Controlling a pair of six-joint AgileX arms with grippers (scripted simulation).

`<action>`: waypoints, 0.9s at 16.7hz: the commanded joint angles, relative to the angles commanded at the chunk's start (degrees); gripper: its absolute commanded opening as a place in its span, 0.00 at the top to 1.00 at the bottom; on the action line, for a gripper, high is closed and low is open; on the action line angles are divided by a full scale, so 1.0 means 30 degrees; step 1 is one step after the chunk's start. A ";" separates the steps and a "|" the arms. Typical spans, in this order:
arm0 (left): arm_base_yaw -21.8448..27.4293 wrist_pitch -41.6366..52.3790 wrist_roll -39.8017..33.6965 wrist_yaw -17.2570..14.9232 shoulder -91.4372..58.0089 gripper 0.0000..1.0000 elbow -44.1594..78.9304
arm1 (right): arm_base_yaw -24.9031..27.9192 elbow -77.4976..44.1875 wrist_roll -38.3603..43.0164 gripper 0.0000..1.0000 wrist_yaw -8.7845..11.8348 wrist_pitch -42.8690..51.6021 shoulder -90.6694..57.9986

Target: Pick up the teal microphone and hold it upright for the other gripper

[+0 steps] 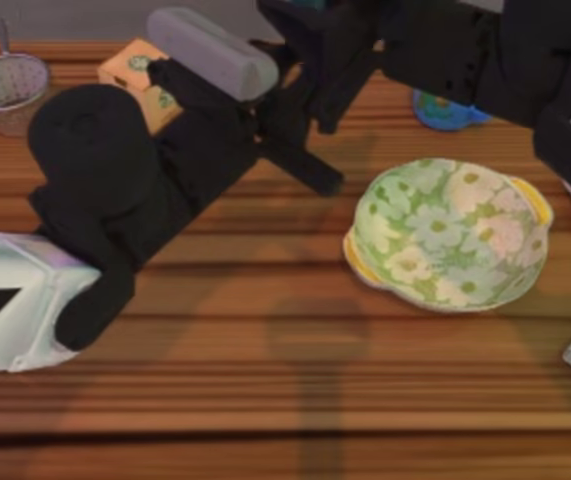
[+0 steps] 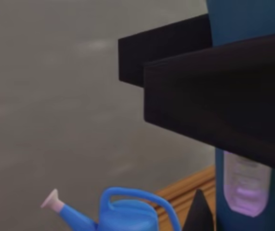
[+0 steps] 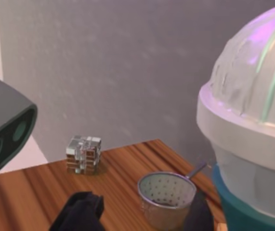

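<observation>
Teal microphone in left end effector

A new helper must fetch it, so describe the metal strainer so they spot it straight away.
Start at the wooden table and go to its corner at the upper left of the top view. There, left of the orange box, stands the strainer. It alone is a small silvery cup pierced with holes, with a thin wire handle.
</observation>
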State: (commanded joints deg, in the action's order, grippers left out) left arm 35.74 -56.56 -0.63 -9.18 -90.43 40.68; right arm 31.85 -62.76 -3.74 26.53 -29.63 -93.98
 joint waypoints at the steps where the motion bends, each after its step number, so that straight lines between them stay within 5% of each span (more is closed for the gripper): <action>1: 0.0000 0.0000 0.0000 0.0000 0.0000 1.00 0.0000 | 0.0000 0.0000 0.0000 0.90 0.0000 0.0000 0.0000; 3: 0.0000 0.0000 0.0000 0.0000 0.0000 1.00 0.0000 | 0.0000 0.0000 0.0000 1.00 0.0000 0.0000 0.0000; 11: 0.0000 0.0000 0.0000 0.0000 0.0000 1.00 0.0000 | 0.0000 0.0000 0.0000 1.00 0.0000 0.0000 0.0000; 15: 0.0000 0.0000 0.0000 0.0000 0.0000 0.70 0.0000 | 0.0000 0.0000 0.0000 1.00 0.0000 0.0000 0.0000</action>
State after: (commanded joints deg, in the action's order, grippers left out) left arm 35.74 -56.56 -0.63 -9.18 -90.43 40.68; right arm 31.85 -62.76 -3.74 26.53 -29.63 -93.98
